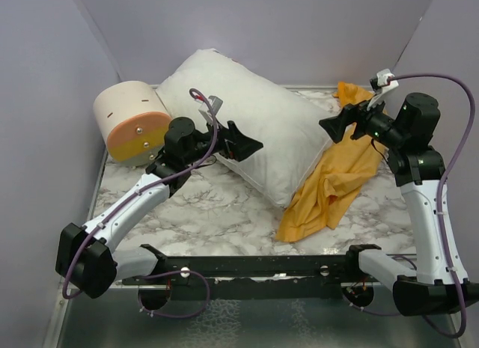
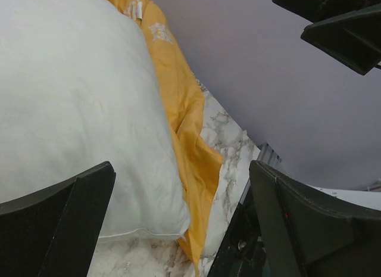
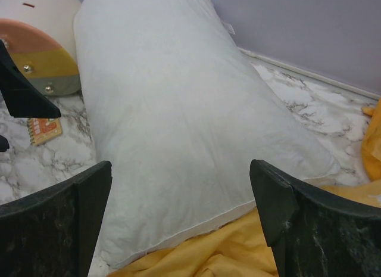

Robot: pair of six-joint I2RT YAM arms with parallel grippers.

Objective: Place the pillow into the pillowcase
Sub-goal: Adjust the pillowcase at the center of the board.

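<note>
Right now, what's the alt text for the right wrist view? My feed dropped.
A plump white pillow fills the view, lying on a marble table with the orange-yellow pillowcase bunched along its near edge. The right arm's dark fingers frame the bottom corners, open and empty; a cream-and-orange cylinder sits upper left.

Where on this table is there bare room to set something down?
Bare marble lies in front of the pillow, between the left arm and the yellow pillowcase. The back is crowded: cylinder, pillow, pillowcase.
</note>
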